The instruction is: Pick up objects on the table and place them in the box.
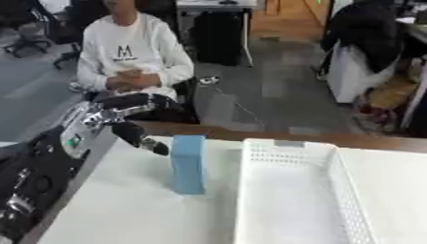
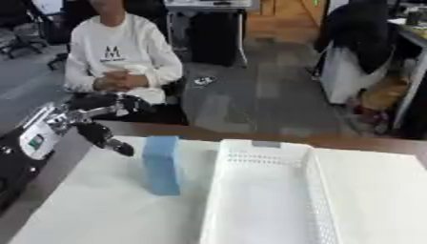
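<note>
Bench (image 1: 125, 200): white-topped, office floor beyond. Blue box (image 1: 188, 164): upright at centre, just beside the empty white basket (image 1: 288, 200) at 3 o'clock. Likely light, stiff; best taken across its narrow faces. Left hand (image 1: 137, 136): at 10 o'clock, open, holding nothing.

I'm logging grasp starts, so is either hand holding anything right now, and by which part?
Nothing is held. The left hand hangs beside the upright blue box, not touching it. The right hand is out of view.

The block (image 1: 188, 163) stands just left of the basket (image 1: 288, 200), on the table (image 1: 125, 205).
</note>
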